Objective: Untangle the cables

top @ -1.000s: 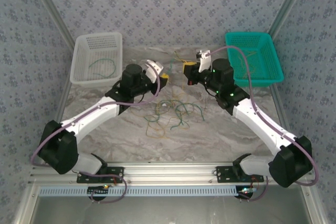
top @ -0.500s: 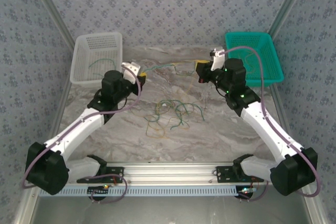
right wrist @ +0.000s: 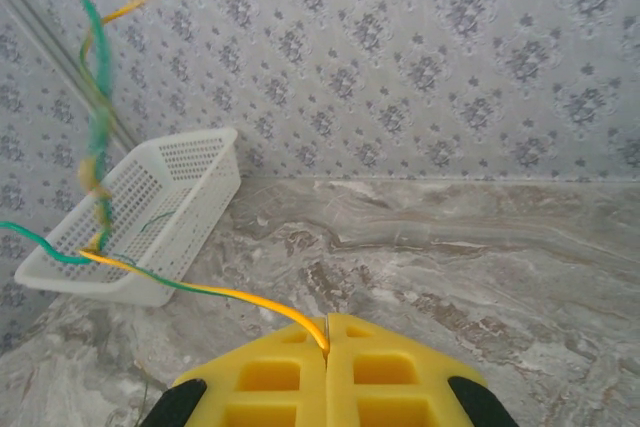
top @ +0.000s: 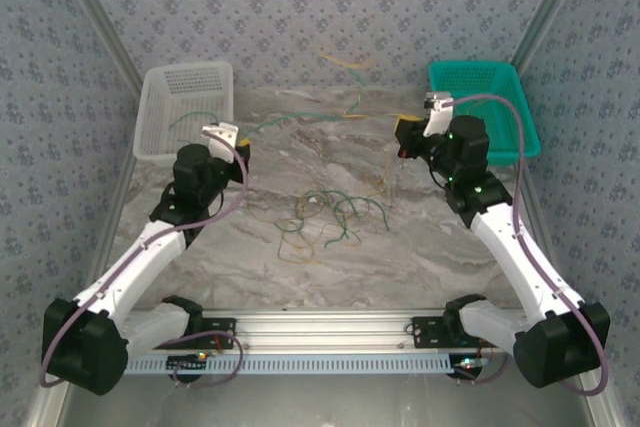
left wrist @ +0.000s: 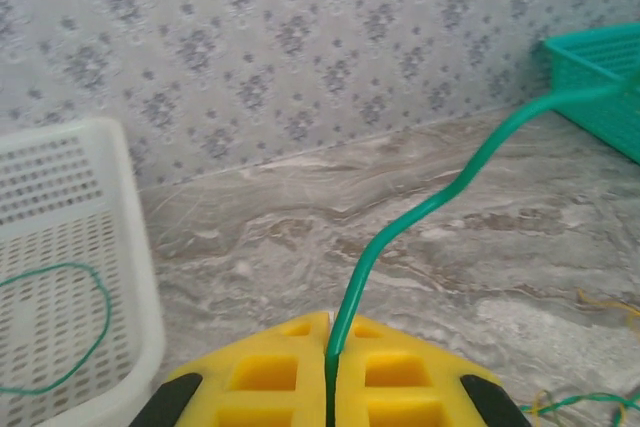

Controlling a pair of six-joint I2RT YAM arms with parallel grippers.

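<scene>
My left gripper (top: 241, 148) (left wrist: 332, 332) is shut on a green cable (left wrist: 400, 232) that runs up and right from its yellow fingertips. My right gripper (top: 404, 133) (right wrist: 327, 332) is shut on a yellow cable (right wrist: 230, 294). The two held cables stretch between the grippers above the back of the table. They twist round each other with their loose ends flung up. A loose tangle of green and yellow cables (top: 330, 217) lies on the marble table between the arms.
A white basket (top: 185, 112) (left wrist: 60, 247) (right wrist: 150, 217) at the back left holds a green cable (top: 195, 119) (left wrist: 95, 297). A teal basket (top: 500, 97) (left wrist: 600, 77) stands at the back right. Patterned walls close in three sides.
Both arms have drawn apart, the left toward the white basket and the right toward the teal one. The held green and yellow cables have stretched out and risen between them.
</scene>
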